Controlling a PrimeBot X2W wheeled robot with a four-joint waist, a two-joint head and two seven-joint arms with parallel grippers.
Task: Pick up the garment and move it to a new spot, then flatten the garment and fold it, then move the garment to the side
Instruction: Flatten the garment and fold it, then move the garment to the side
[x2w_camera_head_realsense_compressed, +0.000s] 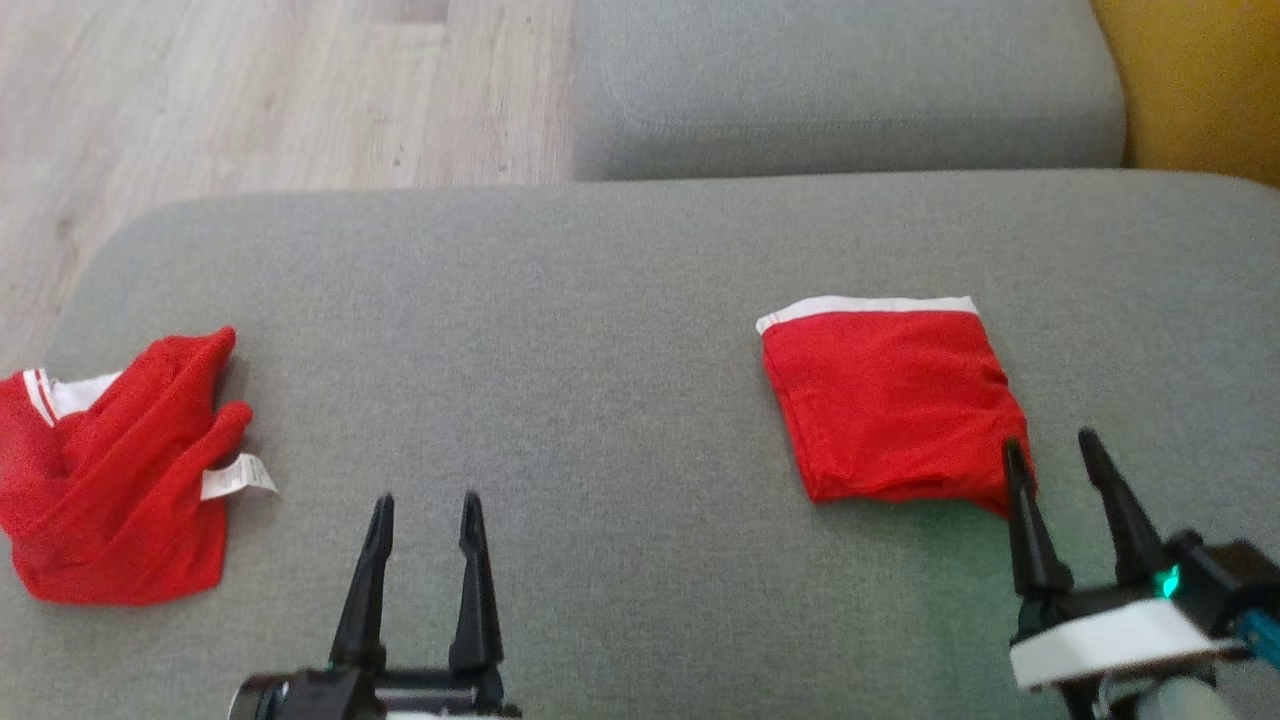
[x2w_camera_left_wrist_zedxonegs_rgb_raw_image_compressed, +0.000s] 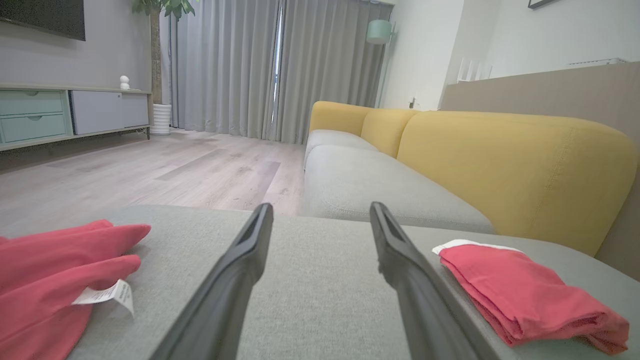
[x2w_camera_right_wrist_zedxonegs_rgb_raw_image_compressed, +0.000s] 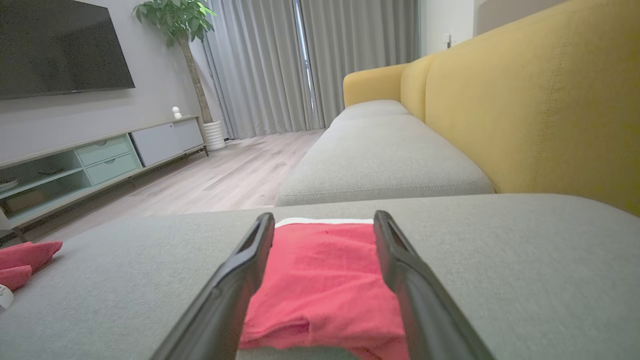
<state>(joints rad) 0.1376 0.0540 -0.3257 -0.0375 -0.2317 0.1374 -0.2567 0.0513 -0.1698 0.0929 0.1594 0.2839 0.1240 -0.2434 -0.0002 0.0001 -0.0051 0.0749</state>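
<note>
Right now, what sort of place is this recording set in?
Most likely a home living room: a sofa with grey seats and a yellow back, a wall-mounted television above a low cabinet, and floor-length grey curtains beside a potted tree.

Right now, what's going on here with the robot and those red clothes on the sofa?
A two-armed robot is handling laundry on a grey sofa cushion. A folded red garment lies flat on its right side, and the right tool stands open at its near corner, gripping nothing. The left tool hangs open over bare cushion. A crumpled red garment lies unfolded at the far left.
</note>
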